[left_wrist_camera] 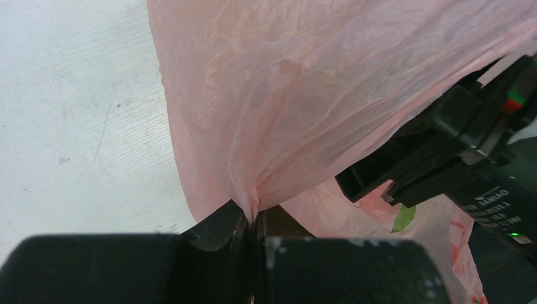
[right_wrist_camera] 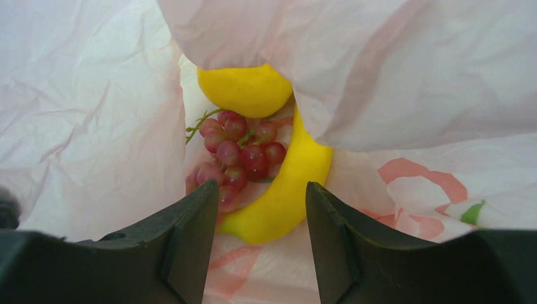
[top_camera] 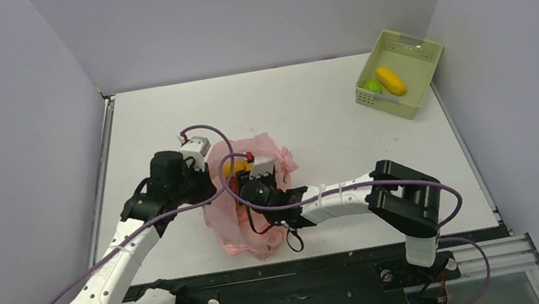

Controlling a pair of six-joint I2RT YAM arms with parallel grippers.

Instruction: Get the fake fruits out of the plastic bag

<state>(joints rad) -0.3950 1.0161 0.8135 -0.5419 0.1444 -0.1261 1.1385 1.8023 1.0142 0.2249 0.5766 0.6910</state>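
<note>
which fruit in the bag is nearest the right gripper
The banana: its end reaches into the right gripper; the grape bunch sits left of it, the other yellow fruit farther back.

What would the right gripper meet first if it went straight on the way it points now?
Most likely the banana, lying just ahead of the open right gripper inside the plastic bag, with the grape bunch beside it; depth is unclear.

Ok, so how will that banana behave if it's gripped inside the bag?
Probably stiff: the banana looks like moulded plastic. Its smooth skin looks slippery, so it may twist in a pinch. It lies against the grapes in the bag, so lifting could drag them.
</note>
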